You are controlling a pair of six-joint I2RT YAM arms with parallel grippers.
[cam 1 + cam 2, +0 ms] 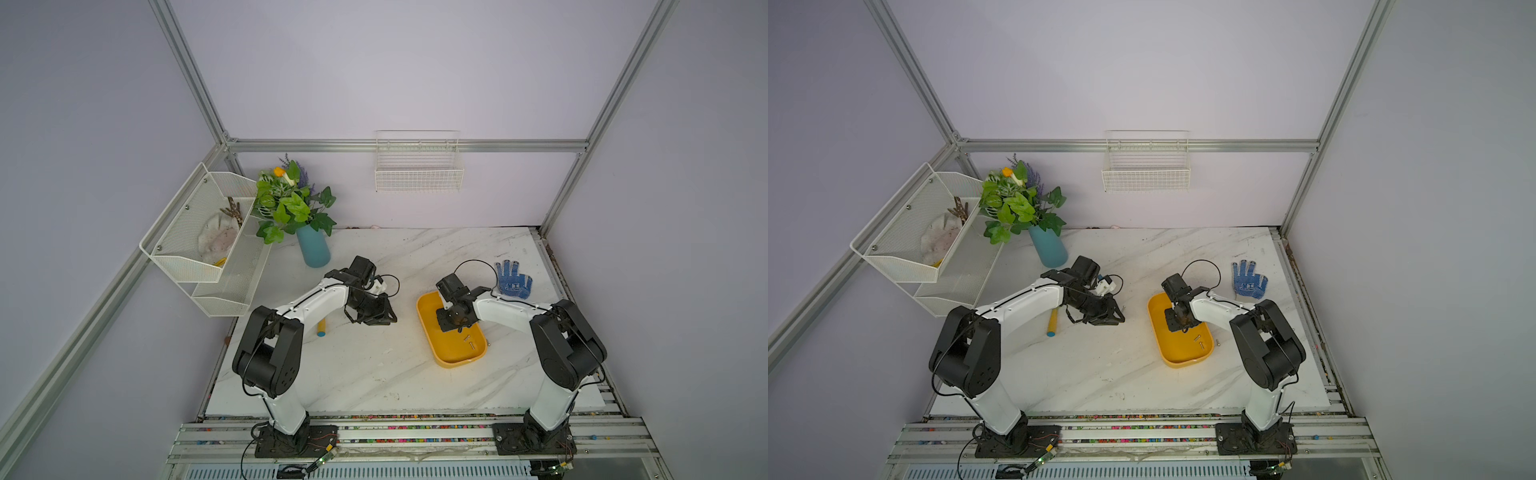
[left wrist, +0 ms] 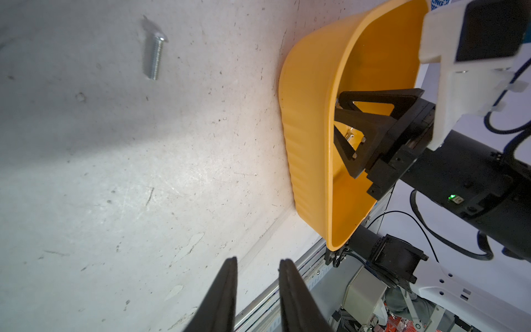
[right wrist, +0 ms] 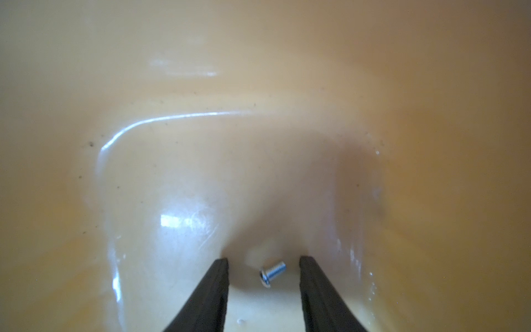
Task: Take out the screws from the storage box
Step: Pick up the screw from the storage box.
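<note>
The yellow storage box (image 1: 454, 363) (image 1: 1180, 363) sits on the marble table in front of the right arm. My right gripper (image 3: 263, 263) reaches down into it and is open. One short silvery screw (image 3: 272, 271) lies on the box floor between its fingers, touching neither. Two more screws (image 1: 468, 341) (image 1: 1198, 340) lie further along the box floor. Another screw (image 1: 488, 343) rests on the table just outside the box's right wall. My left gripper (image 2: 257, 260) (image 1: 390, 319) hovers left of the box, open and empty, with a longer screw (image 2: 155, 54) lying on the table ahead of it.
A blue dotted glove (image 1: 514, 280) lies behind the box. A teal vase of greenery (image 1: 313, 247) stands at the back left beside white mesh shelves (image 1: 208, 241). A yellow-handled tool (image 1: 321, 328) lies under the left arm. A wire basket (image 1: 419, 166) hangs on the back wall.
</note>
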